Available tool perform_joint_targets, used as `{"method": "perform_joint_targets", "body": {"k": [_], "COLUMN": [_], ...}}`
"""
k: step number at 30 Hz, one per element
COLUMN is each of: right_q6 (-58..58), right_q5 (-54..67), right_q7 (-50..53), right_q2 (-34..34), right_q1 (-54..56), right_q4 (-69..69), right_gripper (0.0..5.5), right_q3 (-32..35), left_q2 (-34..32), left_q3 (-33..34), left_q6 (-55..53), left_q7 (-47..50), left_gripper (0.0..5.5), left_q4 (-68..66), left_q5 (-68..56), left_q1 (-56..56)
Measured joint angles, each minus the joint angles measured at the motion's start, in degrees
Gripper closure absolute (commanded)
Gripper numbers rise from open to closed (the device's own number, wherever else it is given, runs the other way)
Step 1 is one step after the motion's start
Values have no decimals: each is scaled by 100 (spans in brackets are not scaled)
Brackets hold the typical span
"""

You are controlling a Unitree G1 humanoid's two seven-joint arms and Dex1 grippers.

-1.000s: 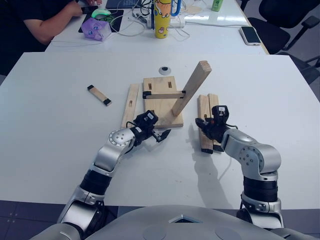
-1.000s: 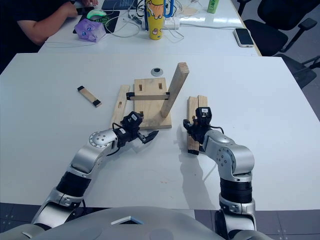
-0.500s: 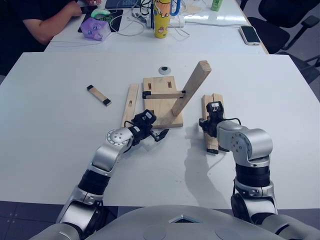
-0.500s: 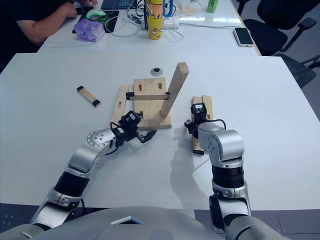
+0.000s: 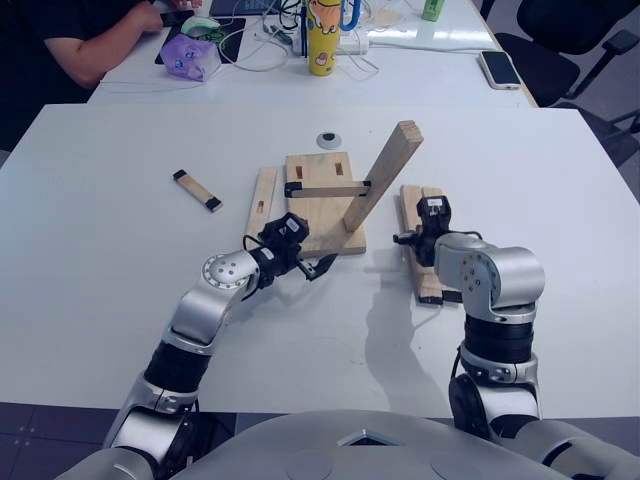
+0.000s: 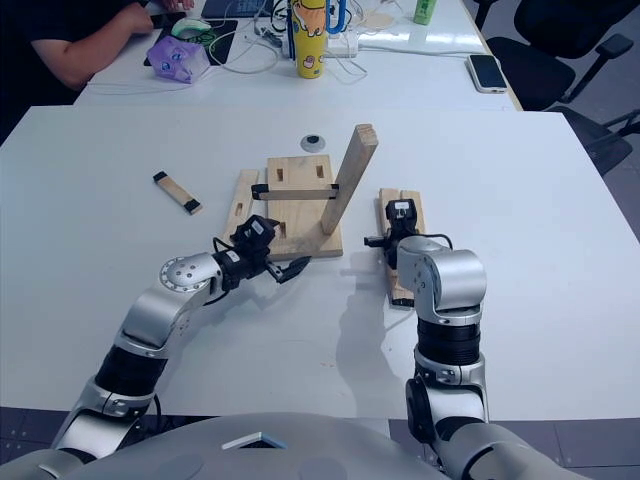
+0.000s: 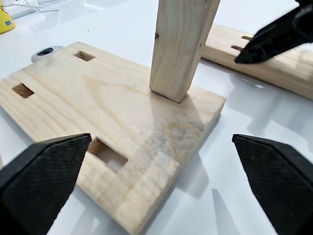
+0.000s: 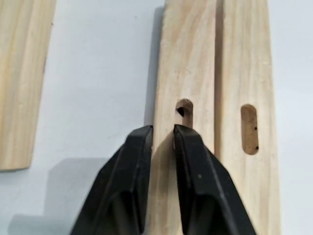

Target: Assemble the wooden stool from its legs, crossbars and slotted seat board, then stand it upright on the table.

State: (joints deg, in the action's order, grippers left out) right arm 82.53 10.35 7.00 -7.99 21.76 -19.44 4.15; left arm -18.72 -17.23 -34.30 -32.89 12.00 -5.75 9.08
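The slotted seat board (image 5: 322, 210) lies flat at mid-table. One leg (image 5: 385, 175) stands tilted in its near right slot, and a crossbar (image 5: 328, 189) with black ends juts from the leg above the board. My left gripper (image 5: 318, 267) is open just short of the board's near edge (image 7: 146, 205), its fingers (image 7: 44, 181) wide apart. A loose leg (image 5: 262, 205) lies left of the board. Two more legs (image 5: 420, 250) lie side by side on the right. My right gripper (image 8: 163, 131) is shut with its tips at the inner leg's (image 8: 183, 63) edge. A short crossbar (image 5: 197, 190) lies far left.
A small black disc (image 5: 328, 140) sits beyond the board. The far table holds a yellow cup (image 5: 322, 40), a purple object (image 5: 190, 58), cables and a phone (image 5: 499, 70). Bare white table (image 5: 120, 280) stretches along the near and left sides.
My right gripper slid farther along the two legs and its elbow swung inward; the legs shifted slightly. My left gripper crept a little closer to the board's near edge.
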Motion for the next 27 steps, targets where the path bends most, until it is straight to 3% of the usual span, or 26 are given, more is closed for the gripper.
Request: {"method": "perform_joint_targets", "body": {"k": [7, 11, 21, 27], "right_q6": [-1368, -2911, -3022, -3559], "right_q5": [-46, 517, 1188, 2190], "right_q7": [-104, -1091, -3385, -5271], "right_q2": [222, 172, -1936, -2300], "right_q1": [239, 141, -1634, -3163], "right_q4": [153, 349, -22, -663], "right_gripper": [491, 491, 492, 492], "right_q3": [604, 1105, 1339, 1381], "left_q2": [-85, -109, 28, 225], "left_q3": [-245, -232, 46, 248], "left_q6": [-282, -416, -609, -677], "left_q7": [-409, -544, -312, -30], "left_gripper": [10, 10, 10, 10], "left_q4": [314, 435, 880, 1080], "left_q5": [-353, -563, -1026, -1322], "left_q1": [-252, -312, -817, -1152]}}
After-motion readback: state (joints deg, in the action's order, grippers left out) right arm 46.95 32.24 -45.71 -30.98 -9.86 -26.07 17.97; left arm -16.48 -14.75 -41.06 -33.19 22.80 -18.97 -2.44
